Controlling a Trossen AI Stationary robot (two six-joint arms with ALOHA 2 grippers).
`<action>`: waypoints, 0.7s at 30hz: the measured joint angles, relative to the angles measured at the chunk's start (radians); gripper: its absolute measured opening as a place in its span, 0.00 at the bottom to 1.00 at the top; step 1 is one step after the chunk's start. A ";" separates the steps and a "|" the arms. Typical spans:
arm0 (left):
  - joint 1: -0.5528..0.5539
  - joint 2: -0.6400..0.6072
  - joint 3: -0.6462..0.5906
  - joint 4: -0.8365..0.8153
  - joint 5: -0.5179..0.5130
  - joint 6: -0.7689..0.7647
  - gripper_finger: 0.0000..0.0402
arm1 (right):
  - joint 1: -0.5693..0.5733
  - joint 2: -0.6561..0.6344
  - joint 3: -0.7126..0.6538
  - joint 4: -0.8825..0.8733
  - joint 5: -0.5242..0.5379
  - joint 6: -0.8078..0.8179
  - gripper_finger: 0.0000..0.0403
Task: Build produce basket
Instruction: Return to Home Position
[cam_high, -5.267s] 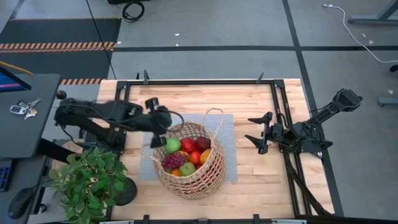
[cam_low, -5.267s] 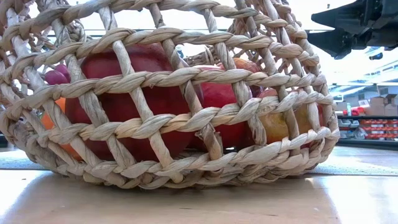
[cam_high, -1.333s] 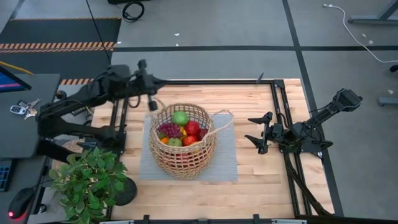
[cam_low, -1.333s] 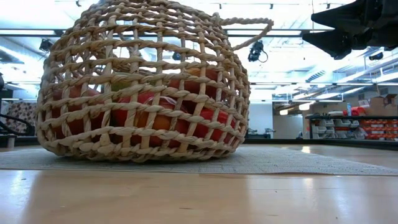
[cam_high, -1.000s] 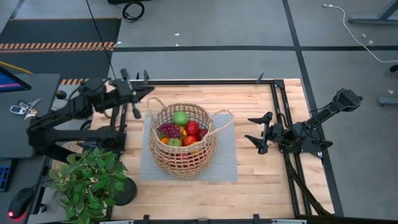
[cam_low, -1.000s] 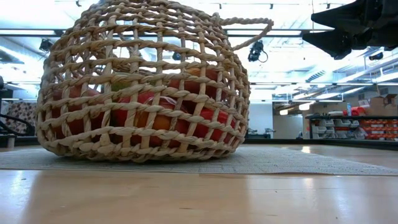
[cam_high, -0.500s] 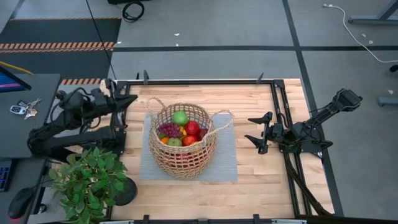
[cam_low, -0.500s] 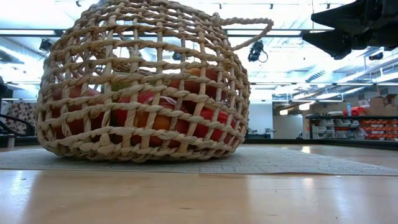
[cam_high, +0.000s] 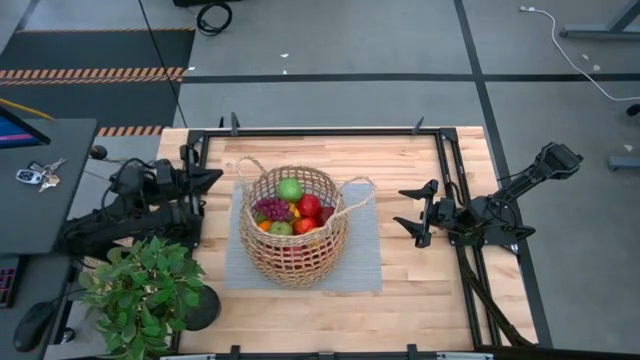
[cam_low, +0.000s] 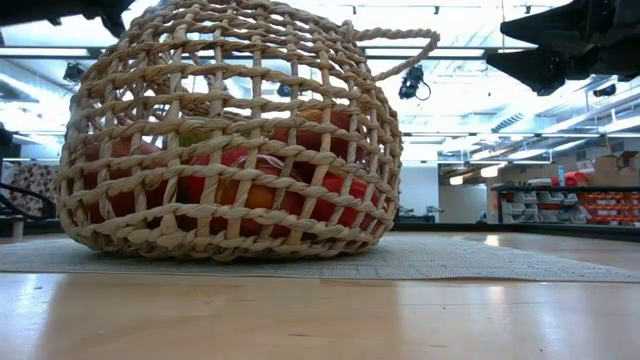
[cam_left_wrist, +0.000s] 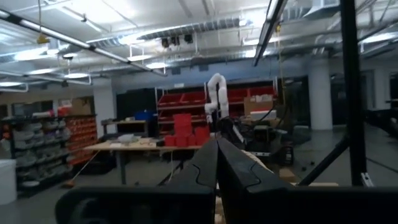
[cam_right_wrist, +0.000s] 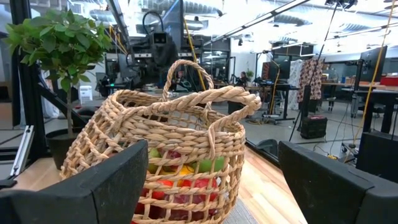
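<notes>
On mat (cam_high: 366, 262), basket (cam_high: 296, 256) (untouched) lies near left hand (cam_high: 214, 176).

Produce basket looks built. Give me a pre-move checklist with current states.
1. Basket standing on the grey mat, opening up: ok.
2. Produce inside the basket, none seen outside it: ok.
3. Left end effector apart from the basket, at the left edge of the table, shut, empty: ok.
4. Right end effector at the table's right edge, open, empty: ok.
5. Left arm apart from the potted plant: cannot tell.
</notes>
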 joint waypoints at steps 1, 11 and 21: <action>0.000 -0.010 -0.018 0.016 0.005 -0.003 0.02 | 0.000 0.000 0.000 0.000 0.000 0.000 0.90; -0.044 -0.052 -0.126 0.082 0.043 -0.051 0.02 | 0.000 0.000 0.000 0.000 0.000 0.000 0.90; -0.138 -0.052 -0.219 0.095 -0.008 -0.077 0.02 | -0.005 -0.002 0.000 0.133 0.004 0.023 0.90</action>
